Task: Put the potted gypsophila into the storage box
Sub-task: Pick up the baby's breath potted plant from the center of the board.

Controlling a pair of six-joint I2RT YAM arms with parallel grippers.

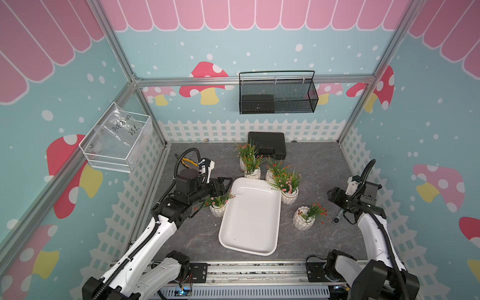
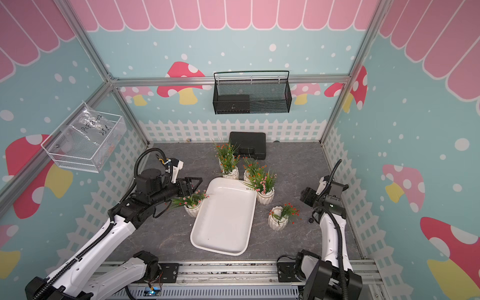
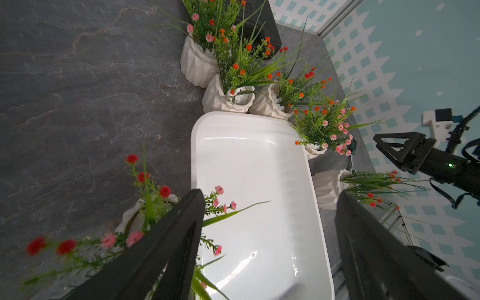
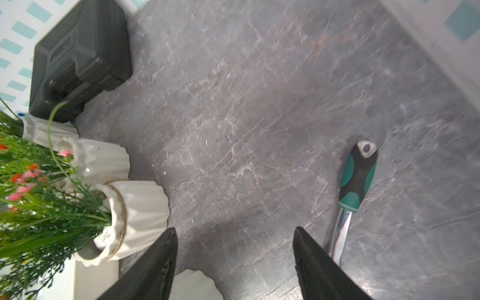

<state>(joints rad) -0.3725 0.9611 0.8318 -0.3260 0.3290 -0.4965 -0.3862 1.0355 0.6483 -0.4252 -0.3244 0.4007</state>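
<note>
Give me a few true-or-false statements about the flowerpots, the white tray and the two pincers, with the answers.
1. The storage box holds no pot yet. True.
2. The left pincer is clamped on a pot. False: it is open and holds nothing. The nearest potted gypsophila stands on the table beside the box's rim.
3. The black case lies inside the storage box. False: it lies on the table, behind the pots.
4. A green-handled tool lies on the table near the open right pincer. True.
</note>
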